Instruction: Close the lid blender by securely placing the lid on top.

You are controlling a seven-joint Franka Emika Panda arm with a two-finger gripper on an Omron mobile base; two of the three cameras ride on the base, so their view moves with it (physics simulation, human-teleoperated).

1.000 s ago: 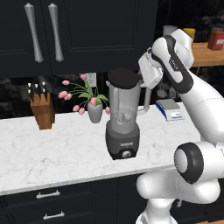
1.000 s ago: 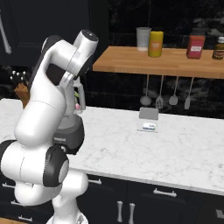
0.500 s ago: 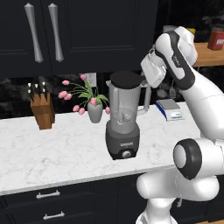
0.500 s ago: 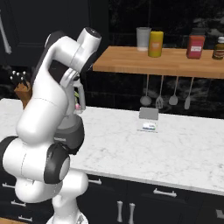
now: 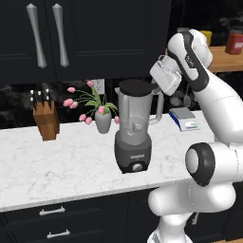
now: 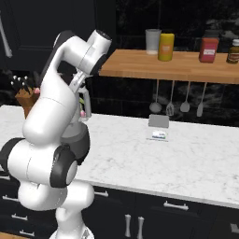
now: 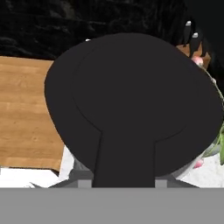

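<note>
Lid (image 5: 136,86) sits flat on blender (image 5: 134,128) jar, frame centre; tab points right toward gripper (image 5: 156,88), whose jaws appear clamped on that tab.

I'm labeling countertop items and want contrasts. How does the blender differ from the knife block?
The blender is grey, with a translucent jar and a black lid on top; the knife block is brown wood with knife handles sticking out. The blender rises taller. It stands near the counter's front, the block further back. Both stand upright on the marble counter.
</note>
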